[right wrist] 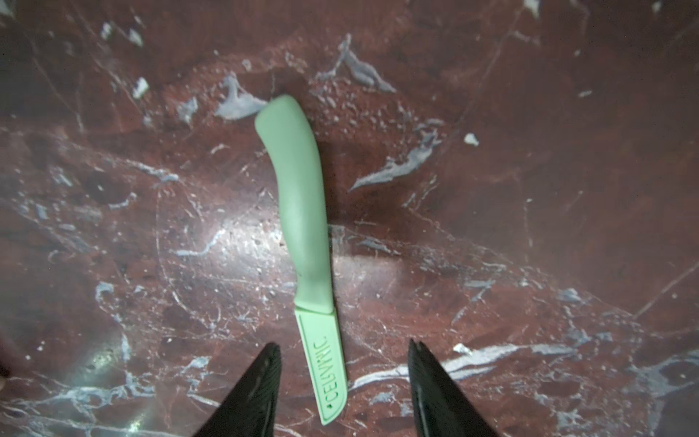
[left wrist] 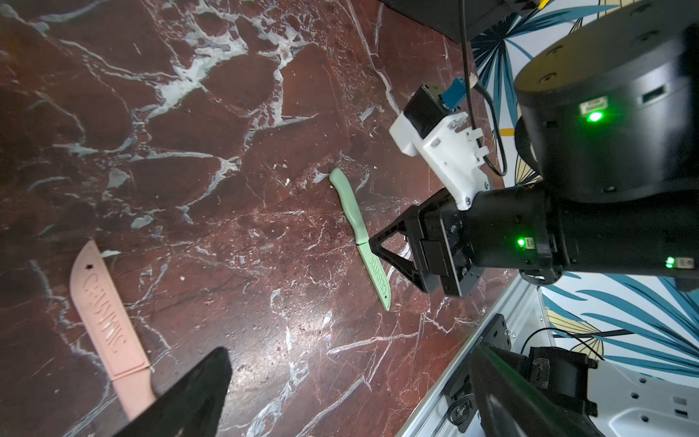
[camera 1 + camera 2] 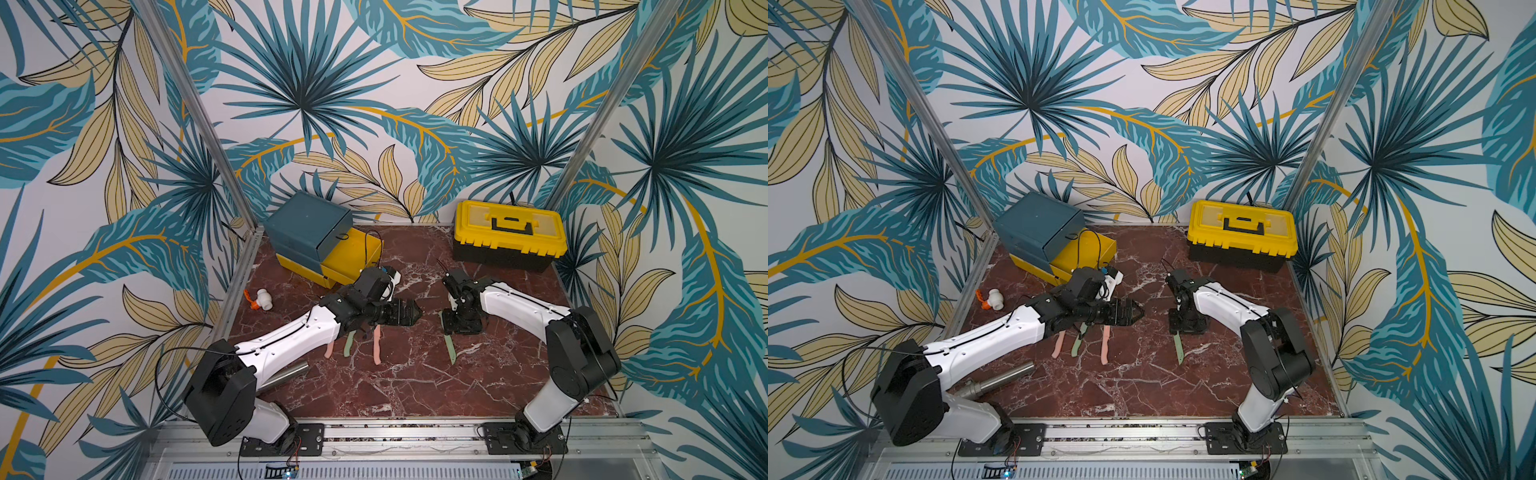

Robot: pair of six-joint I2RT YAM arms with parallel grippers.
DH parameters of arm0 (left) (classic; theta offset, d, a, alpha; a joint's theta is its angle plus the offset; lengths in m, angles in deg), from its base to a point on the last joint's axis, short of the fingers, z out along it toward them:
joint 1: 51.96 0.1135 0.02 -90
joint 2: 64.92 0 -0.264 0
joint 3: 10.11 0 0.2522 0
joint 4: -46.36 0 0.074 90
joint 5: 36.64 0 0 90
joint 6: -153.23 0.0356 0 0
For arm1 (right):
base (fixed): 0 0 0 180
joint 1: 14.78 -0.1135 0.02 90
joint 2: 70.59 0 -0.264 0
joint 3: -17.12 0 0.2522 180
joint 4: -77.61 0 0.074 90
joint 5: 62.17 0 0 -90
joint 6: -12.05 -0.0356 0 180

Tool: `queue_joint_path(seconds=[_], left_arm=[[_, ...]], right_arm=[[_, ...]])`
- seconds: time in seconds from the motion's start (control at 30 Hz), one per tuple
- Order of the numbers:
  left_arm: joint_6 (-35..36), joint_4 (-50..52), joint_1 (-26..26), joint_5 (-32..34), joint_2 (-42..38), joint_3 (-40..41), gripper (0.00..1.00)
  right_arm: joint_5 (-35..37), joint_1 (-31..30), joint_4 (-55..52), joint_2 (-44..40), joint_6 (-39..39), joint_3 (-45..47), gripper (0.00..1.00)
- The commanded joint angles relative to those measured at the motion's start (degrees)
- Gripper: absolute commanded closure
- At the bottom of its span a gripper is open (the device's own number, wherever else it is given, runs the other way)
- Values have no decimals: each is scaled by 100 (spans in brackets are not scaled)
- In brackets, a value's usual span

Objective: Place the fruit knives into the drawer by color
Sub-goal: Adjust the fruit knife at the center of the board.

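Note:
A sage green fruit knife [image 1: 302, 212] lies flat on the marble. Its blade sits between the fingertips of my right gripper [image 1: 344, 378], which is open with a gap on each side of the blade. In both top views that gripper [image 3: 457, 328] points down over this knife [image 3: 451, 353]. Two pink knives [image 3: 330, 349] [image 3: 377, 347] and another green knife [image 3: 348, 345] lie partly under my left forearm. My left gripper [image 3: 417, 312] hangs open and empty over bare marble [image 2: 350, 355]. The drawer chest [image 3: 307, 228] stands at the back left with a yellow drawer [image 3: 353, 249] pulled out.
A yellow toolbox [image 3: 509, 232] with a black handle stands at the back right. A steel cylinder [image 3: 286, 374] lies by my left arm's base. A white pipe fitting with an orange part [image 3: 262, 300] sits near the left edge. Metal rails border the table.

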Motion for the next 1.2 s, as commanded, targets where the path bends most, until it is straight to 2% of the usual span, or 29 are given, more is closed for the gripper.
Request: queue_joint_path(seconds=[0.0, 0.3, 0.47, 0.57, 1.03, 1.17], left_arm=[[-59, -277, -28, -61, 37, 104, 0], [-40, -204, -27, -53, 25, 150, 0], [-21, -167, -31, -26, 3, 204, 0], [-27, -167, -27, -28, -6, 223, 0], [16, -128, -32, -47, -2, 227, 0], [26, -109, -26, -3, -71, 288, 0]], right_arm=[[50, -15, 102, 202, 44, -134, 48], [11, -18, 191, 576, 45, -205, 65], [6, -16, 242, 573, 57, -70, 82], [62, -12, 200, 634, 105, -150, 87], [408, -18, -159, 1388, 299, -1329, 87], [392, -15, -136, 1284, 222, -1299, 75]])
